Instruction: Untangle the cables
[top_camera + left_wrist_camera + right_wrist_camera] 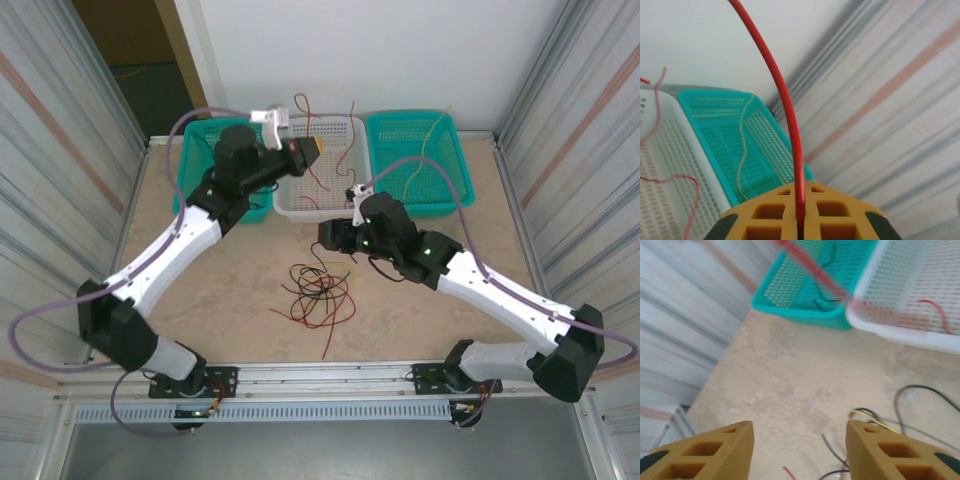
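The left gripper [800,222] clamped a red cable [786,102]—light, springy, likely slippery—while the right gripper [799,447] gaped empty over the tangle [318,292], best taken by a loose end.

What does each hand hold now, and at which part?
The left hand pinches a red wire; which part of its length cannot be told. The right hand is open, empty.

**Top external:** fixed high behind the arm bases [195,383], looking down over the counter [230,290] to the far wall [400,50].
**Left wrist:** close behind the left gripper [800,212], tilted up toward the right teal basket [715,95] and side wall [890,100].
**Right wrist:** low over the counter, past the right gripper [800,435] toward the left teal basket [790,285].
All three views share the white basket [320,214].
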You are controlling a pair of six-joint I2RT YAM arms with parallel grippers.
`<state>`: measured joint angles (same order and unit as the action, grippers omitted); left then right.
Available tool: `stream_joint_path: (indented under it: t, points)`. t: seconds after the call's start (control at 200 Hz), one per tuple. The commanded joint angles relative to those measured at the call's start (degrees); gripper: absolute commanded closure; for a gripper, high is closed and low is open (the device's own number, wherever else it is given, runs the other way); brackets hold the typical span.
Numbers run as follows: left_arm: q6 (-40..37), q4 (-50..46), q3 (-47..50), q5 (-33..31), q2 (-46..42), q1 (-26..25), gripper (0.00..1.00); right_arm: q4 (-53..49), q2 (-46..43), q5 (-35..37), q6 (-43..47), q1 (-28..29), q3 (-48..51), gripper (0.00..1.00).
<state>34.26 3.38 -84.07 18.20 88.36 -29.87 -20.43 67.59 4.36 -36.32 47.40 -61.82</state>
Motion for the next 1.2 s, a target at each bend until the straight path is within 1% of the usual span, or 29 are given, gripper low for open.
stream_joint_path:
  t: [0.0,0.145,0.165,0.24,0.276,0.311,0.341,0.436,0.511,0.581,0.626,0.646,0.706,0.812,0.917,0.982,1.092,1.192]
  points:
    - [-7.7,-7.5,-7.7,-2.6,6.8,1.6,1.0,-9.0,-6.0,7.1,-3.9,-4.0,3.0,0.47]
    - [-13.6,-14.5,-18.6,-5.8,16.8,1.7,0.99,-11.0,-13.5,6.5,-5.4,-8.1,7.2,0.47]
    - [-14.3,-15.2,-19.6,-5.9,18.1,1.7,0.95,-11.4,-14.2,6.5,-5.4,-8.5,7.4,0.47]
    - [-15.6,-18.8,-23.2,-7.5,22.4,1.7,0.61,-12.8,-15.9,6.5,-5.0,-10.1,7.5,0.47]
    - [-15.7,-19.8,-23.8,-8.3,23.7,1.7,0.51,-13.2,-16.3,6.1,-4.8,-10.7,7.3,0.47]
    - [-15.9,-20.2,-23.6,-8.5,24.4,1.7,0.45,-13.4,-16.5,5.5,-4.3,-11.3,7.0,0.47]
    - [-15.9,-20.1,-23.0,-8.4,24.5,1.7,0.42,-13.5,-16.5,5.1,-4.1,-11.7,6.8,0.47]
    - [-15.2,-18.4,-19.4,-8.4,22.8,1.7,0.36,-13.7,-15.3,3.7,-2.8,-12.2,5.9,0.48]
    - [-15.1,-18.2,-17.4,-9.2,20.2,1.7,0.35,-13.6,-13.5,2.8,-2.0,-12.2,5.0,0.48]
    - [-15.4,-19.5,-15.7,-9.8,17.2,1.7,0.36,-13.0,-11.6,1.3,-1.6,-12.2,4.3,0.49]
    - [-15.4,-20.3,-14.1,-10.0,14.4,1.7,0.38,-12.2,-11.3,0.2,-1.4,-12.2,4.0,0.49]
    - [-15.3,-20.6,-13.1,-10.0,13.1,1.7,0.38,-11.8,-9.5,-0.3,-1.3,-12.2,3.8,0.49]
    - [-14.8,-21.0,-8.7,-10.4,8.1,1.3,0.39,-10.5,-7.8,-1.6,-1.1,-12.2,3.5,0.49]
    - [-13.9,-22.4,1.1,-11.7,-2.5,0.4,0.4,-8.3,-4.2,-3.4,-0.4,-12.1,2.4,0.49]
    - [-11.3,-24.6,12.3,-13.4,-15.4,-0.7,0.4,-6.7,0.4,-5.5,0.3,-12.1,0.0,0.49]
    - [-9.2,-27.0,18.4,-13.0,-23.5,-1.2,0.39,-5.8,3.4,-6.9,0.8,-11.8,-1.9,0.48]
    - [-5.9,-33.3,25.7,-12.4,-35.5,-1.7,0.4,-5.3,8.1,-7.8,2.0,-10.6,-5.6,0.49]
    - [-2.0,-38.8,30.9,-12.3,-44.2,-1.9,0.42,-5.4,11.3,-7.8,2.7,-9.3,-8.3,0.48]
